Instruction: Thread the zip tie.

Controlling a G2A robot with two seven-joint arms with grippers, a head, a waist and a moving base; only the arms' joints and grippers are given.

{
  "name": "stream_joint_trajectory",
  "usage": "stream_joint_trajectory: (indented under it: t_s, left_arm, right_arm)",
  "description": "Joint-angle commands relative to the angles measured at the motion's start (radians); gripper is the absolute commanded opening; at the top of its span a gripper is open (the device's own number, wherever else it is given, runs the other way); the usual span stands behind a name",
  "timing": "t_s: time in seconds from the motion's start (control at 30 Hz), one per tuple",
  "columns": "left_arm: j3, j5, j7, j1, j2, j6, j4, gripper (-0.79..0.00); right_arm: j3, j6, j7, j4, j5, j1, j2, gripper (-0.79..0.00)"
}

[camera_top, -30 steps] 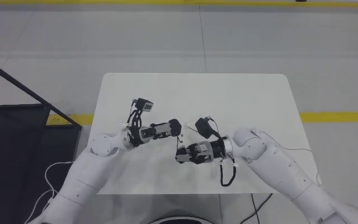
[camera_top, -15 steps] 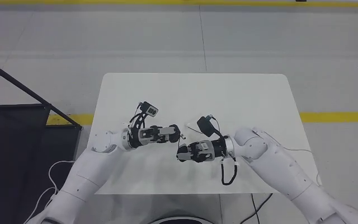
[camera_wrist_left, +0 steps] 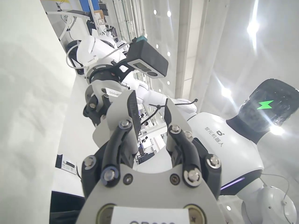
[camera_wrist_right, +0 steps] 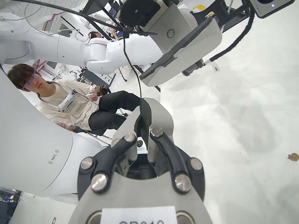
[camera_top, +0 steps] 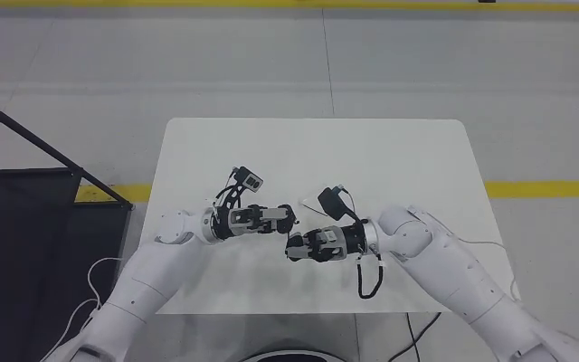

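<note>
A thin black zip tie [camera_wrist_right: 133, 71] rises from my right gripper [camera_wrist_right: 142, 109], which is shut on its strap. Farther up, the strap meets a crossing length of the tie [camera_wrist_right: 140, 32] right by my left gripper [camera_wrist_right: 161, 27], whose jaws stand partly open around it. In the left wrist view the tie [camera_wrist_left: 161, 106] runs through the gap of my left gripper [camera_wrist_left: 150, 103], touching neither finger. From above, the left gripper [camera_top: 289, 215] and right gripper [camera_top: 291, 248] hang close together over the table's front middle.
The white table [camera_top: 407, 163] lies beneath both arms, bare apart from a small brown speck [camera_wrist_right: 293, 156] and a pale, clear item with a thin dark strip. A black frame with dark cloth [camera_top: 36, 235] stands off the table's left edge.
The left gripper has moved down toward the right gripper, and its wrist camera has swung to the right. The right gripper has barely shifted and keeps its hold on the tie.
</note>
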Motion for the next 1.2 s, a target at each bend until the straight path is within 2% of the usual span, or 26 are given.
stream_joint_trajectory:
  t_s: [0.0, 0.1, 0.2, 0.5, 0.77, 1.17]
  left_arm:
    - [0.001, -0.004, -0.002, -0.002, -0.003, 0.001, 0.005, -0.496]
    - [0.001, -0.005, -0.007, -0.005, -0.007, 0.001, 0.011, -0.514]
    - [-0.001, -0.007, -0.013, -0.006, -0.010, 0.003, 0.016, -0.570]
    - [-0.010, -0.009, -0.028, -0.006, -0.018, 0.015, 0.020, -0.785]
    - [-0.022, -0.003, -0.030, -0.002, -0.023, 0.017, 0.021, -0.785]
    - [-0.048, 0.015, -0.032, 0.002, -0.027, 0.019, 0.034, -0.785]
  right_arm:
    - [0.002, -0.001, 0.001, 0.000, -0.001, -0.001, 0.000, -0.785]
    - [0.006, -0.001, 0.004, -0.001, -0.001, -0.004, -0.001, -0.785]
    - [0.010, -0.001, 0.007, -0.001, -0.001, -0.006, -0.002, -0.785]
    - [0.017, 0.006, 0.018, -0.003, -0.001, -0.011, -0.004, -0.785]
    - [0.024, 0.008, 0.020, -0.002, 0.001, -0.013, -0.006, -0.785]
    - [0.065, -0.044, -0.032, -0.008, 0.042, -0.046, 0.005, -0.785]
